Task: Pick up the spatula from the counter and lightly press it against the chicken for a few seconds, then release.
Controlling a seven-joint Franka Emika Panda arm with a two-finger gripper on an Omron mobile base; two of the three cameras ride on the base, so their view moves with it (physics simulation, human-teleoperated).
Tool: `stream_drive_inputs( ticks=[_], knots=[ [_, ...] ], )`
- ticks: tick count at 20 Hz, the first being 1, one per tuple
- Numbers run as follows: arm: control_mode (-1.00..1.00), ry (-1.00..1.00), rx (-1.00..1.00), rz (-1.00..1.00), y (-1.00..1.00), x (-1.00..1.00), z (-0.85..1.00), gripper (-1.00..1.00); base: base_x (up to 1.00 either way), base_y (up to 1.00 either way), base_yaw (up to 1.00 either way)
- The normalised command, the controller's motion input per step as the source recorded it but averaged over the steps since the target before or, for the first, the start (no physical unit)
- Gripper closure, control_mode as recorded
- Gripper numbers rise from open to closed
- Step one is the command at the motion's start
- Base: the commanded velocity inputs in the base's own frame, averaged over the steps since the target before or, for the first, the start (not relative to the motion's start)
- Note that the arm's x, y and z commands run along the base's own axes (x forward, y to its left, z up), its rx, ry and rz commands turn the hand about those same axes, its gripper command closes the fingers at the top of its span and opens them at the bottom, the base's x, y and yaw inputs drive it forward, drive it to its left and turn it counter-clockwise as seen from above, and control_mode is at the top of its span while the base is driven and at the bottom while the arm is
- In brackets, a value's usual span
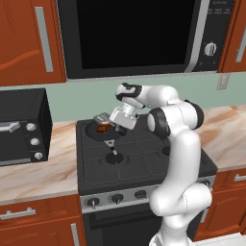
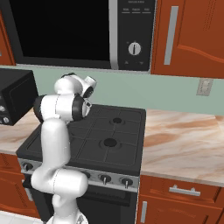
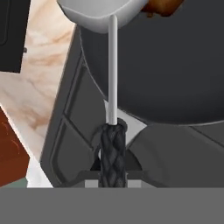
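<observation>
My gripper (image 1: pixel 119 126) hangs over the stove's back-left burner, shut on the spatula's dark braided handle (image 3: pixel 113 151). A thin grey shaft (image 3: pixel 112 65) runs from the handle to the grey blade (image 3: pixel 98 11). In the left base view the blade (image 1: pixel 101 118) sits just above the brown chicken (image 1: pixel 103 128), which lies in a dark pan (image 1: pixel 93 133). In the hand view the blade meets the edge of the chicken (image 3: pixel 162 5) over the pan (image 3: pixel 170 70); I cannot tell how firm the contact is. The pan's handle (image 1: pixel 113 153) points toward the stove front.
A black toaster oven (image 1: pixel 21 127) stands on the marble counter (image 1: pixel 43 168) left of the stove (image 2: pixel 109 131). A microwave (image 1: pixel 129 33) hangs low above the burners. More counter (image 2: pixel 183 140) stretches to the right. Red cabinets flank the microwave.
</observation>
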Motion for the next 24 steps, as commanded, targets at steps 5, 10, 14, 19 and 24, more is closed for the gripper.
stream_drive_inputs(
  ticks=[5, 10, 14, 19, 24],
  knots=[
    [-1.00, -0.14, 0.00, 0.00, 0.00, -0.54, 0.20, 1.00, 0.00, 0.00, 0.00],
    [-1.00, -0.14, 0.00, 0.00, -0.08, -0.51, 0.26, 1.00, 0.00, 0.00, 0.00],
    [-1.00, -0.14, 0.00, 0.00, -0.24, -0.45, 0.42, 1.00, 0.00, 0.00, 0.00],
    [-1.00, -0.15, 0.00, 0.00, -0.33, -0.47, 0.42, 1.00, 0.00, 0.00, 0.00],
    [-1.00, -0.11, 0.00, 0.00, -0.35, -0.54, 0.44, 1.00, 0.00, 0.00, 0.00]
  ],
)
